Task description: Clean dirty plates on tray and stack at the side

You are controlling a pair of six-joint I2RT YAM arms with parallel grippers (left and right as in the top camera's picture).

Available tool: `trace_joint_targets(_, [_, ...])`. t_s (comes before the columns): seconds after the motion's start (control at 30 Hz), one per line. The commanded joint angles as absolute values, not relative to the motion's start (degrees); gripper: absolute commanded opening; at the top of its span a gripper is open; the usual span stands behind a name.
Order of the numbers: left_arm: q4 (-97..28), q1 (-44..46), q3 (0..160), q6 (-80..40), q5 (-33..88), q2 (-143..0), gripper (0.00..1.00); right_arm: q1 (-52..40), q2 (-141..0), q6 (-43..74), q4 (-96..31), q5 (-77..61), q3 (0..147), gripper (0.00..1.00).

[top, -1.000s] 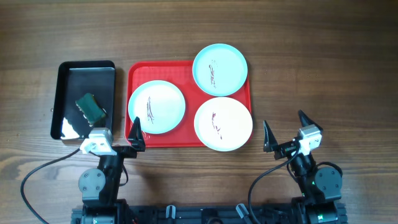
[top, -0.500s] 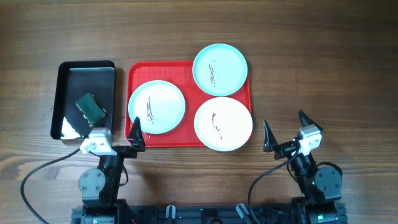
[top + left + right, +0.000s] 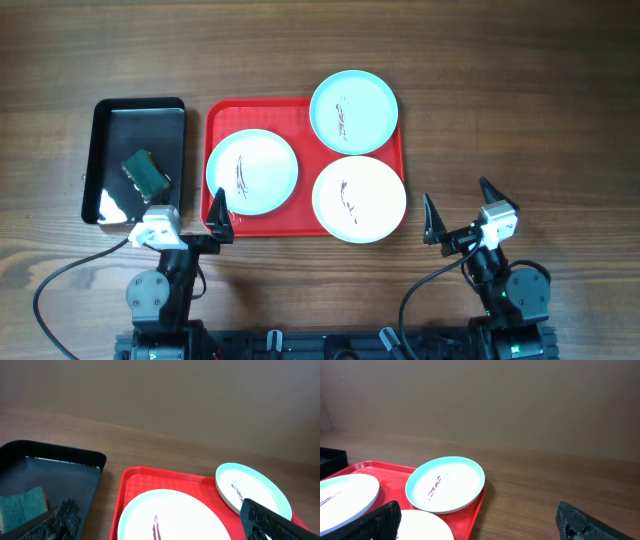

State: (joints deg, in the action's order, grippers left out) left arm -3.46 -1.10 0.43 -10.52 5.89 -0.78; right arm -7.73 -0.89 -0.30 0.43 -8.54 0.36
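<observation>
Three pale plates with dark-red smears lie on the red tray (image 3: 215, 115): one at the left (image 3: 252, 171), one at the back right (image 3: 353, 111), one at the front right (image 3: 359, 199). My left gripper (image 3: 185, 212) is open and empty, at the tray's near left corner. My right gripper (image 3: 460, 210) is open and empty, above the table right of the tray. The left wrist view shows the left plate (image 3: 175, 515) between the open fingers (image 3: 160, 525). The right wrist view shows the back plate (image 3: 445, 484) ahead of the open fingers (image 3: 480, 522).
A black tray (image 3: 110, 125) stands left of the red tray and holds a green sponge (image 3: 146, 173) and a little water; it also shows in the left wrist view (image 3: 50, 467). Bare wooden table (image 3: 520, 120) lies to the right and behind.
</observation>
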Motion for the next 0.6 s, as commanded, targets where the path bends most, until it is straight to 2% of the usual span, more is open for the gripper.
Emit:
trace_joint_targets(0.0, [-3.7,-0.7,0.3,-11.4,8.7,-0.4,1.00,-8.1,-0.3,0.2,0.6,-9.0,0.3,1.00])
trace_joint_targets(0.57, [-6.0,-0.7,2.6,-11.5,8.3,-0.8,1.00,-8.1,-0.6,0.2,0.6,-11.0,1.1,1.00])
